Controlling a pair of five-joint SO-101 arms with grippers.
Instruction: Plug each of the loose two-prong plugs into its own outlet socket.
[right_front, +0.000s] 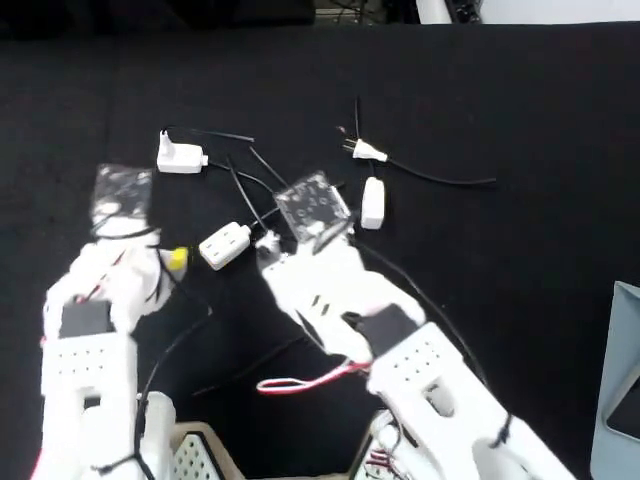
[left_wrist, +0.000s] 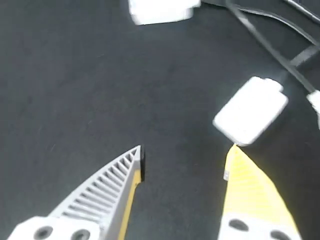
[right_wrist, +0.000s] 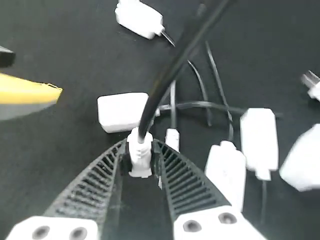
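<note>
**Black cloth-covered table** (right_front: 540, 120), seen from above. A grey-blue panel (right_front: 618, 380) is cut off at the near right edge, and a pale strip of room (right_front: 560, 10) is seen beyond the far edge. A speckled square tag (right_front: 122, 190) is carried on each wrist; no writing can be made out on it.

Nearest, a red-and-white wire (right_front: 300, 382) is looped beside the right arm. The right claw (right_wrist: 140, 150) is closed narrowly on a white plug (right_wrist: 139, 162). The plug's long axis is aligned with the fingers, its black cable (right_wrist: 175, 60) leads away from the wrist, and its prongs cannot be seen.

The left claw (left_wrist: 186, 155) is spread wide over bare cloth. A white socket block (right_front: 225, 243) lies just beyond its yellow finger (left_wrist: 250, 195), between the two claws, with its long axis set diagonally from near left to far right.

Farther off, a second white block (right_front: 372, 203) is laid with its long axis near-to-far. Farthest, a socket block (right_front: 180, 155) is laid with a plug in its left end. A corded plug (right_front: 368, 150) is laid with its prongs toward the left, its cable trailing right.
</note>
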